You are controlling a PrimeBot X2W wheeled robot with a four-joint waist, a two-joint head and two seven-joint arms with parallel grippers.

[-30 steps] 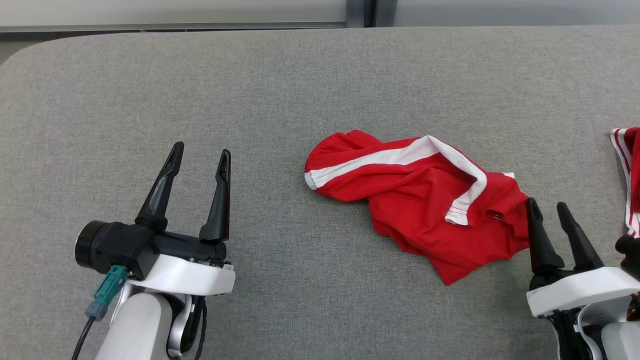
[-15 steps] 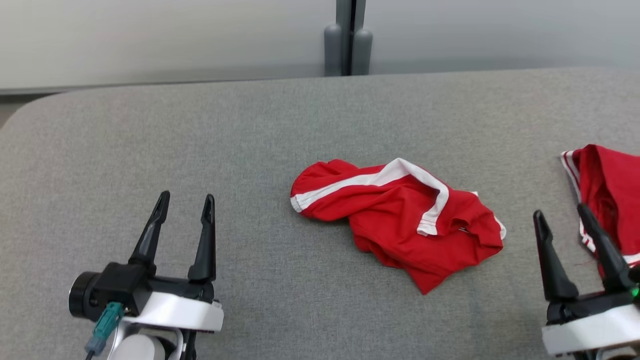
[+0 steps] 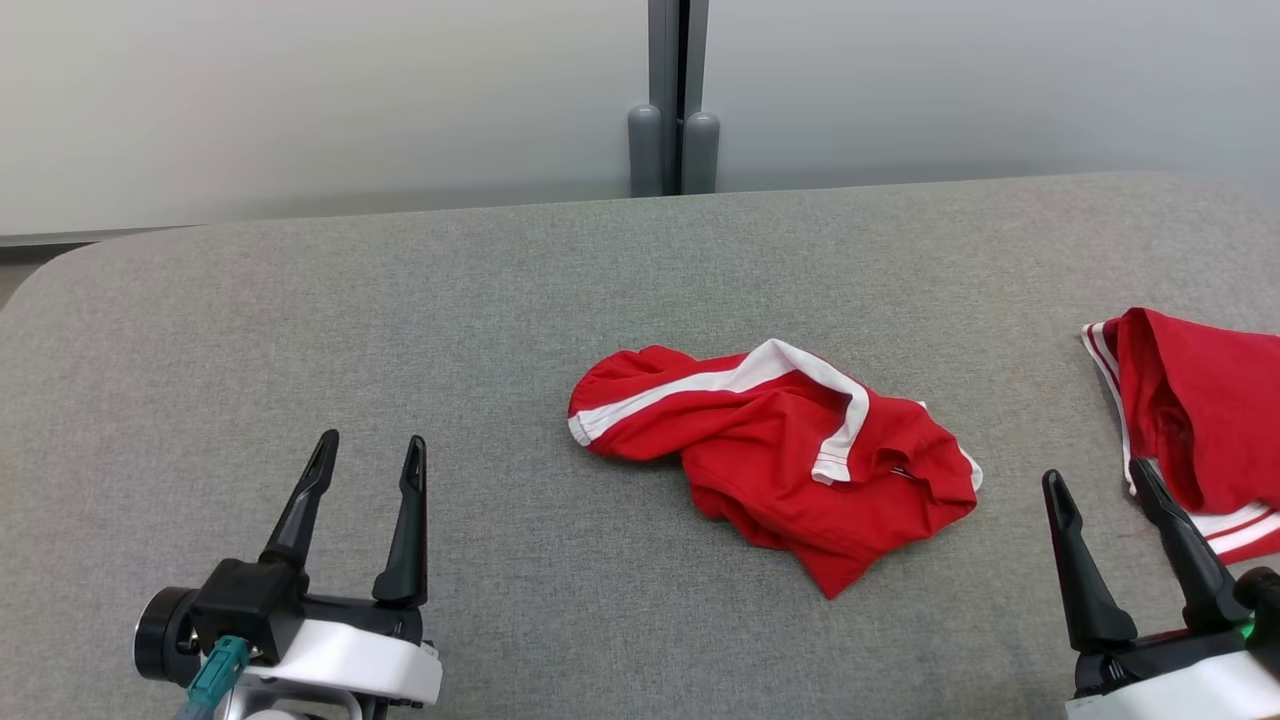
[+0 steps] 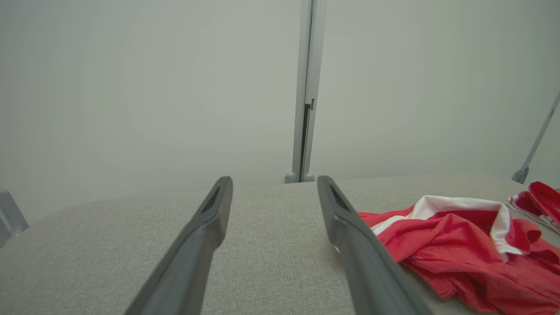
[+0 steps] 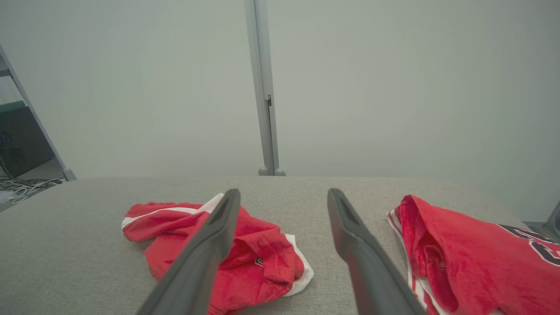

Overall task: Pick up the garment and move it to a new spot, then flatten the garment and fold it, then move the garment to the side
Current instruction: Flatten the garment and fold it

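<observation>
A crumpled red garment (image 3: 775,455) is lying mid-way across the grey table (image 3: 400,300) as the left gripper (image 3: 370,447) and right gripper (image 3: 1095,478) are hovering near-left and near-right, both spread wide, holding nothing.

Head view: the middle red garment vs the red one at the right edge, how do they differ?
Place: the middle garment lies whole near the centre of the table; the right garment is cut off by the frame edge.
Trim: the middle garment has a broad white band; the right garment has thin white stripes and, in the right wrist view, dark lettering.
Shared: both red, lying loose on the table.
</observation>
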